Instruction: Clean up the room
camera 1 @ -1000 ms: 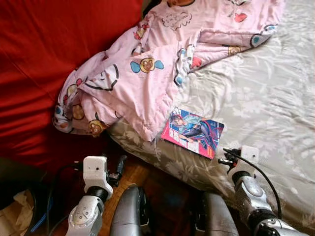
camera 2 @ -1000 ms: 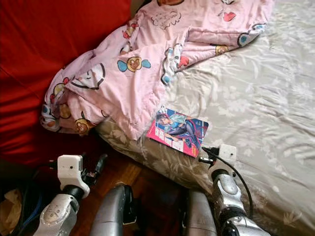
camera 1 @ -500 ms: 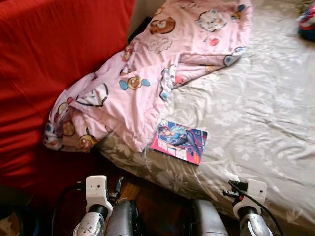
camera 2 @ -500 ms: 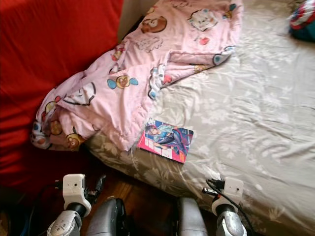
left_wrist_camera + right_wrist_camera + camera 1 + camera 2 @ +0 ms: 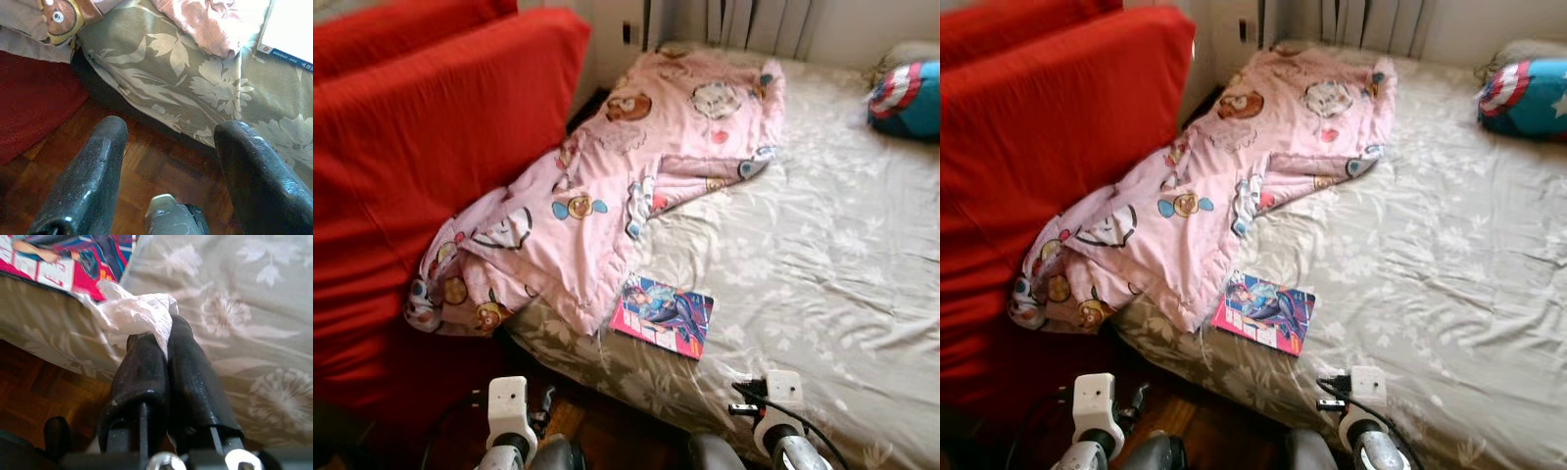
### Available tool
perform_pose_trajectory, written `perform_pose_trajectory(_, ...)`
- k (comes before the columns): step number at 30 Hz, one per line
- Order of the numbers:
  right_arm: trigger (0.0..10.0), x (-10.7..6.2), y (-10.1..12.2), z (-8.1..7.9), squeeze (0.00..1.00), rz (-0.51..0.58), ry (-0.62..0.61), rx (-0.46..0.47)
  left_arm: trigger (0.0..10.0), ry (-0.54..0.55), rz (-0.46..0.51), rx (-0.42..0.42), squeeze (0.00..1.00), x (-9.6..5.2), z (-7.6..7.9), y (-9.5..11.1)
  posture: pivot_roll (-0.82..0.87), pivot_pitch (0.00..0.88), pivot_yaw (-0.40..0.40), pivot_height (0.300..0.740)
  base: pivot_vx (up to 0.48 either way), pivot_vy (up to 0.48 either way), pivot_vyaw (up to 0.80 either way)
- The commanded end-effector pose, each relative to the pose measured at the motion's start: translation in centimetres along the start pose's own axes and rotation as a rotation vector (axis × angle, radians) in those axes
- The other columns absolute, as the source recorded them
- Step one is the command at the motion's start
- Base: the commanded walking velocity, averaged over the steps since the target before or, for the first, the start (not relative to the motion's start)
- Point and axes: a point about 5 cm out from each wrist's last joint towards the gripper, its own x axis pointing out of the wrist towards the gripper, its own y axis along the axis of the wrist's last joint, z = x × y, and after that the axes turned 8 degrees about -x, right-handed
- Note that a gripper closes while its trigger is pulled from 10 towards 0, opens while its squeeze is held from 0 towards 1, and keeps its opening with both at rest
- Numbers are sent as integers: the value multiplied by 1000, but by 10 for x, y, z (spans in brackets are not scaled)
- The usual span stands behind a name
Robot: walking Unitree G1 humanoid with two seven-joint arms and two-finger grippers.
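soft pink cloth blanket, glossy paper comic book, polished wood floor.

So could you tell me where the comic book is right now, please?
The comic book lies flat near the bed's front edge, just beside the corner of the pink blanket.

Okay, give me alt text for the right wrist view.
The right gripper, its two black fingers shut on a crumpled white tissue, hangs at the edge of a grey floral bedsheet; a colourful comic book lies just beyond.
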Motion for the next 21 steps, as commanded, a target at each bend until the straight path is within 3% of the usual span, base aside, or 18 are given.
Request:
perform_pose_trajectory(1,10000,-2,-9,-2,0,-51,3,-11,10000,10,-32,23,0,-1,-4,-7,-137,61,-6,740,0,0,0)
perform_pose_trajectory(8,10000,-6,-23,-2,0,-162,0,-28,10000,45,-143,12,0,2,-9,-19,-140,8,-7,740,0,0,0)
perform_pose_trajectory(14,10000,-15,-42,7,0,-259,-20,-36,10000,72,-227,3,0,1,-10,-31,-137,0,-12,740,0,0,0)
perform_pose_trajectory(16,10000,-28,-58,25,0,-315,-72,-21,10000,80,-317,29,0,-6,-11,-45,-139,0,-18,740,0,0,0)
perform_pose_trajectory(21,10000,-39,-65,44,0,-337,-73,-57,10000,129,-364,-2,0,-12,-14,-55,-139,0,-26,740,0,0,0)
